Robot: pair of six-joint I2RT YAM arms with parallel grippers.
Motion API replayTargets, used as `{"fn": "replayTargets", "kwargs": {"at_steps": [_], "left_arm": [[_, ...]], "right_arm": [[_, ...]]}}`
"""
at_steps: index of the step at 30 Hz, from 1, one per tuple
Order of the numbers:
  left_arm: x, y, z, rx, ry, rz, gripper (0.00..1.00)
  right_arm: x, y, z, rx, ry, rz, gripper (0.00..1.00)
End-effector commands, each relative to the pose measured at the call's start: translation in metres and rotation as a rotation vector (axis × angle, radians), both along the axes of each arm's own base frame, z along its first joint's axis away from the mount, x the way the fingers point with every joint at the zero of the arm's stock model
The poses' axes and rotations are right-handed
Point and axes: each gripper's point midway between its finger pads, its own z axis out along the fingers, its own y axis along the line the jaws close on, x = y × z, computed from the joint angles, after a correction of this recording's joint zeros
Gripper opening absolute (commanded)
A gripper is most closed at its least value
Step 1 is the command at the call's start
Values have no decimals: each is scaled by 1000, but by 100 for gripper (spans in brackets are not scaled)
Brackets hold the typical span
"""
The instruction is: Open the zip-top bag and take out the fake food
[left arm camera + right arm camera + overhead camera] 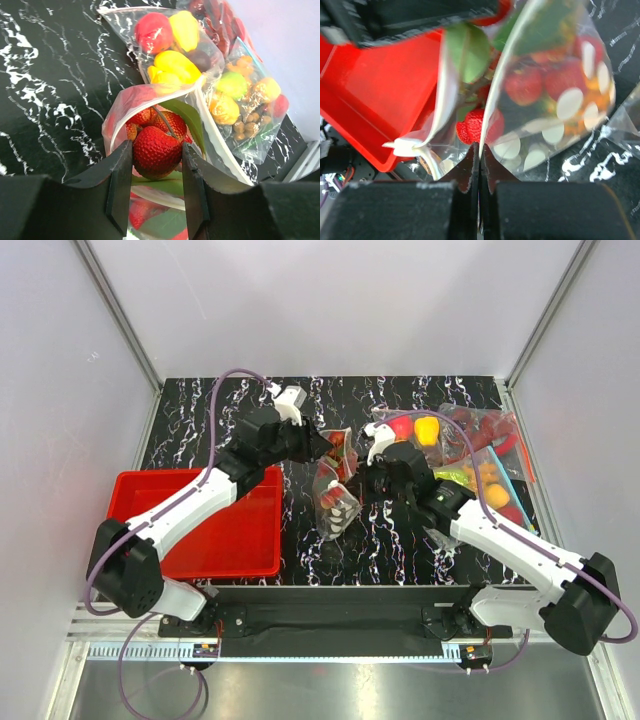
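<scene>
The zip-top bag [337,498] is held up above mid-table, clear with white dots [568,102], its mouth [120,106] spread open. Inside are fake food pieces: red bumpy strawberry-like fruits with green leaves [527,82]. My left gripper [156,167] sits at the bag's mouth, shut on one red bumpy fruit [156,150] held between its fingers. The right gripper [479,150] is shut on the bag's white zip rim [492,107], pinching one wall. Seen from above, the left gripper [332,446] is at the bag's far end and the right gripper [368,478] at its right side.
A red tray [200,535] stands at the left, also behind the bag in the right wrist view [375,95]. Other clear bags of coloured food [470,445] lie at the back right, close to the bag [172,47]. Grey walls enclose the table.
</scene>
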Motion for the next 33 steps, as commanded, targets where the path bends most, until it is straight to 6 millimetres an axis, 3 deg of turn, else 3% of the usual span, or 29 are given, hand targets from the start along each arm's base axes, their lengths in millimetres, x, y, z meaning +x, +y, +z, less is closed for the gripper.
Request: {"fn": "replayTargets", "kwargs": {"at_steps": [1,11,15,16,18,21,29,33], "left_arm": [[11,-15,47,-105,-115,-34,0],[9,-13,70,-135,-160,-35,0],[20,-2,51,-92,-130,-10,0],[26,5,44,-86,-115,8,0],[31,11,29,-80,-87,20,0],[39,22,14,-63,-62,51,0],[54,47,-5,-35,-23,116,0],[54,50,-4,-54,-12,113,0]], "right_arm": [[-3,18,43,107,-91,62,1],[-4,36,18,64,-41,122,2],[-2,32,20,49,-56,109,6],[-2,30,23,44,-64,106,10],[0,27,34,42,-92,97,35],[1,22,48,50,-141,85,53],[-9,14,55,80,-191,105,68],[-10,25,30,73,-152,147,73]]}}
